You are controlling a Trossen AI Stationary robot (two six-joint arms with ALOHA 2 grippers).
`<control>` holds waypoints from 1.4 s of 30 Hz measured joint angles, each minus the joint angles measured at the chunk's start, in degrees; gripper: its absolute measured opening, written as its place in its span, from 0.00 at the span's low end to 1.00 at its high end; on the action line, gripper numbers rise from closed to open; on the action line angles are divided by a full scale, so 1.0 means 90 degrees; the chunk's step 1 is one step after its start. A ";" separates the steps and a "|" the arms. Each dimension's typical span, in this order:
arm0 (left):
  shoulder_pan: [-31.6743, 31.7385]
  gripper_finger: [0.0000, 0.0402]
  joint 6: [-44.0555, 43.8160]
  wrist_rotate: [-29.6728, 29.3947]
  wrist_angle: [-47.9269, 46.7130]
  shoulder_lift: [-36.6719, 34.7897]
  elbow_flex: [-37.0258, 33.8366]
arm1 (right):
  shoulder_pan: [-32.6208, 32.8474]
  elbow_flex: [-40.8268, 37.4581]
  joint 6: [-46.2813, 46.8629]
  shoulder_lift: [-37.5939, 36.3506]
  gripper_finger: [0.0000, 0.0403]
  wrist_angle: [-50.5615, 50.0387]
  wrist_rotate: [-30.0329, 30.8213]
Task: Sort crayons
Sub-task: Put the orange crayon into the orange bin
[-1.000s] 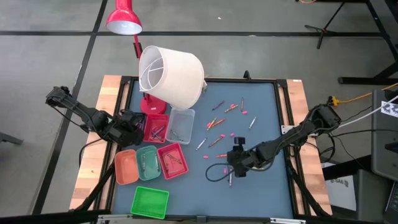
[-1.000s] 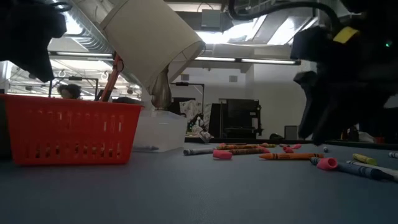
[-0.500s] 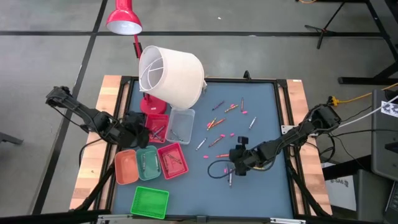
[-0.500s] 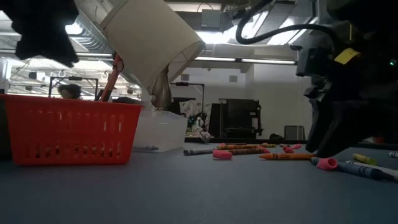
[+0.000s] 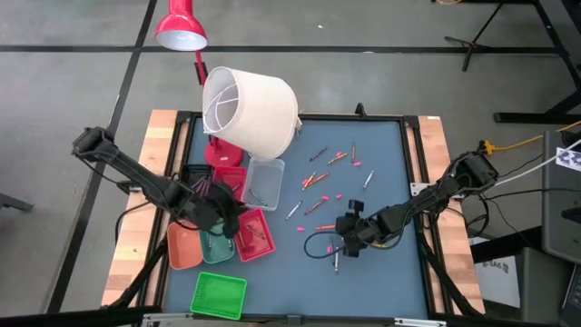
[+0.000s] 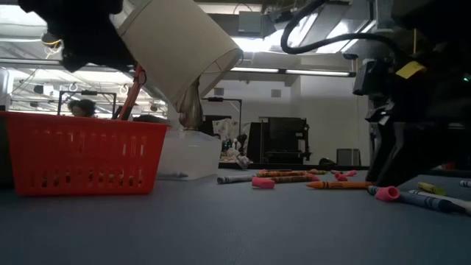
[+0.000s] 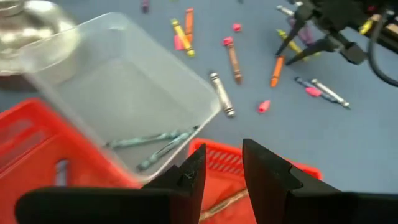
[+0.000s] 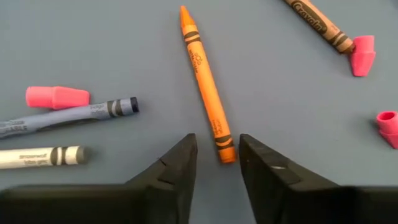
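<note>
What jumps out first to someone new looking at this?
The big white lampshade tipped over the table's far left, above a cluster of small trays. Loose crayons and pink stubs lie scattered mid-table. The right gripper sits open over an orange crayon, while the left gripper, also open, hangs over the red trays.

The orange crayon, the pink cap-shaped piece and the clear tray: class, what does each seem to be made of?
The orange crayon looks like wax in a matte paper wrapper, with a bare tip and printed black bands. The pink cap-shaped piece looks like matte rubber, perhaps an eraser. The clear tray looks like glossy see-through plastic: crayons show through its wall.
</note>
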 joint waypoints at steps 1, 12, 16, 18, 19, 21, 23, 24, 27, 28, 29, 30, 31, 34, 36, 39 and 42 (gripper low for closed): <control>0.0000 0.22 0.0112 0.0006 0.0222 0.0132 0.0000 | 0.0000 0.0000 0.0000 0.0000 0.28 0.0008 -0.0008; 0.0000 0.22 0.1172 0.0004 0.2740 0.1580 0.0000 | 0.0002 0.0000 0.0001 0.0005 0.03 0.0046 -0.0021; 0.0000 0.22 0.1559 0.0006 0.3542 0.2009 0.0000 | 0.0002 0.0000 0.0033 0.0005 0.02 0.0048 -0.0008; 0.0000 0.22 0.1750 0.0008 0.3867 0.2184 0.0000 | 0.0002 0.0000 0.0117 0.0005 0.04 0.0066 -0.0008; 0.0000 0.22 0.1837 0.0006 0.4020 0.2256 0.0000 | 0.0002 0.0000 0.0158 0.0009 0.05 0.0093 -0.0008; 0.0000 0.22 0.1972 0.0008 0.4287 0.2390 0.0000 | 0.0000 -0.0012 0.0197 0.0017 0.06 0.0233 -0.0003; 0.0000 0.22 0.2081 0.0020 0.4455 0.2486 0.0000 | -0.0005 -0.0015 0.0201 0.0031 0.06 0.0482 -0.0005; 0.0000 0.22 0.2137 0.0032 0.4528 0.2522 0.0000 | -0.0005 -0.0015 0.0202 0.0034 0.06 0.0653 0.0004; 0.0000 0.22 0.2172 0.0056 0.4585 0.2573 0.0000 | -0.0005 -0.0015 0.0206 0.0034 0.07 0.1175 0.0176; 0.0000 0.22 0.2174 0.0057 0.4582 0.2573 0.0000 | -0.0005 -0.0015 0.0206 0.0034 0.07 0.1339 0.0221; 0.0000 0.22 0.2174 0.0064 0.4584 0.2573 0.0000 | -0.0005 -0.0015 0.0200 0.0034 0.07 0.1514 0.0283; 0.0000 0.22 0.2174 0.0064 0.4586 0.2573 0.0000 | -0.0005 -0.0015 0.0178 0.0032 0.07 0.1721 0.0358; 0.0000 0.22 0.2174 0.0068 0.4584 0.2573 0.0000 | -0.0005 -0.0013 0.0168 0.0032 0.07 0.1911 0.0434; -0.0002 0.22 0.2174 0.0069 0.4584 0.2573 0.0000 | -0.0005 -0.0012 0.0163 0.0029 0.07 0.2460 0.0695; -0.0005 0.22 0.2176 0.0071 0.4582 0.2573 0.0000 | -0.0005 -0.0012 0.0137 0.0027 0.07 0.2820 0.0909; -0.0007 0.22 0.2179 0.0074 0.4582 0.2573 0.0000 | -0.0005 -0.0012 -0.0153 0.0027 0.07 0.3416 0.1109; -0.0005 0.22 0.2181 0.0074 0.4590 0.2573 0.0000 | -0.0005 -0.0010 -0.0697 0.0024 0.07 0.4141 0.1121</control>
